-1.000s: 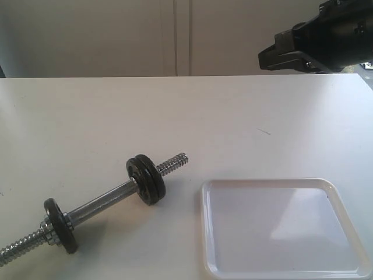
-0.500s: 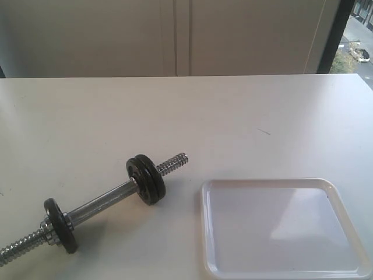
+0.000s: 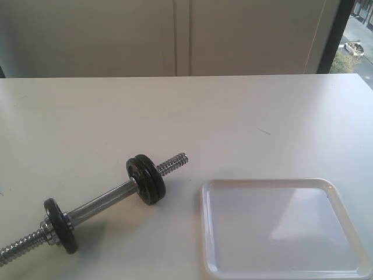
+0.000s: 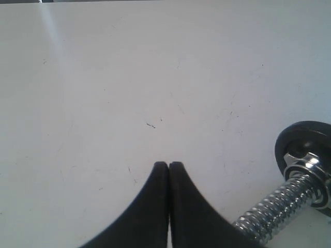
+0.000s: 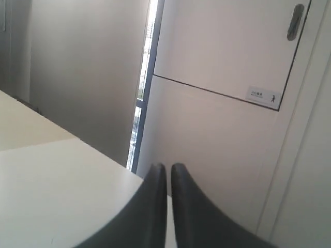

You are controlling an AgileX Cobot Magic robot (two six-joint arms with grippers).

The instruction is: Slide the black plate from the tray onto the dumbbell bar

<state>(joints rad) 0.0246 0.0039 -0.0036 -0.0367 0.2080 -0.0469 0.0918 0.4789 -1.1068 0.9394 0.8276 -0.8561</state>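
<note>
The dumbbell bar [image 3: 105, 201] lies slanted on the table at the front left. Two black discs stand side by side on it near its far threaded end; the outer one looks like the black plate [image 3: 156, 186]. A third disc [image 3: 60, 224] sits near the other end. The white tray [image 3: 282, 227] at the front right holds nothing. Neither gripper shows in the exterior view. My left gripper [image 4: 169, 164] is shut and empty over bare table, beside the bar's threaded end [image 4: 269, 217] and the chrome collar nut [image 4: 300, 160]. My right gripper [image 5: 168, 166] is shut and empty, facing a wall.
The white table [image 3: 186, 116] stretches wide behind the bar and tray. A pale wall with doors [image 3: 175, 35] stands behind the table. In the right wrist view a door with a handle [image 5: 296, 20] and the table's corner [image 5: 77, 175] appear.
One second ago the right arm was at the upper right of the exterior view; it has since gone out of that view. The bar, discs and tray have not moved.
</note>
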